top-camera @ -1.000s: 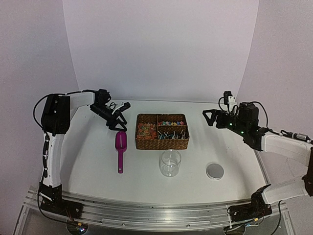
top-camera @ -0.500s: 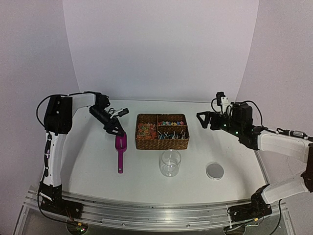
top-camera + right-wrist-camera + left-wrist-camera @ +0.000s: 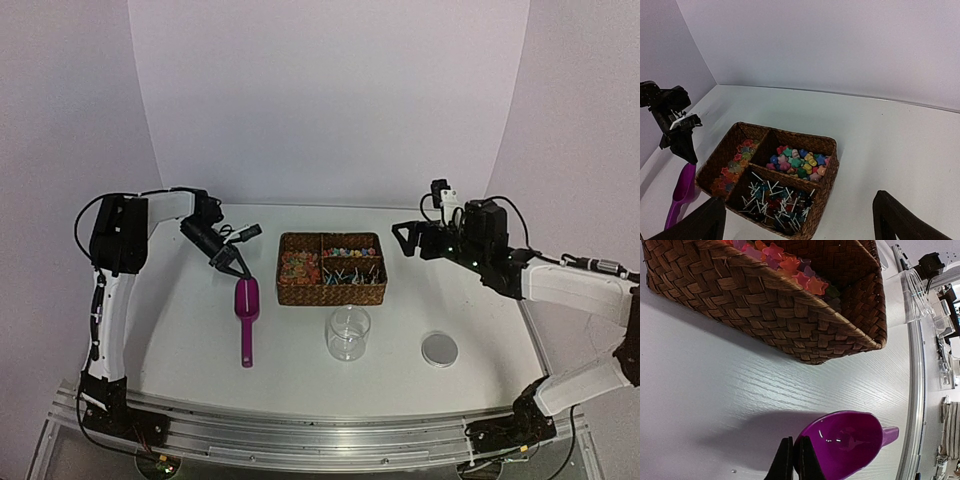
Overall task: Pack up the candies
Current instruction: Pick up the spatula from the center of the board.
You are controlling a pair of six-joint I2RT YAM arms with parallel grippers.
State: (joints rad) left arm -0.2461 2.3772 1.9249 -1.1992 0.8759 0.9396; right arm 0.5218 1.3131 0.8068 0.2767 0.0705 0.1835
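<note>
White table (image 3: 180,330); candies (image 3: 795,162) in basket (image 3: 330,297), near left jaws

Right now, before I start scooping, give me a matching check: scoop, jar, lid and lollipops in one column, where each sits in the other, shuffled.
1. scoop
2. jar
3. lid
4. lollipops

a. in the basket's near-right compartment
b. lying left of the basket
c. flat, right of the jar
d. upright, on the basket's near side

Pairs: 1-b, 2-d, 3-c, 4-a
</note>
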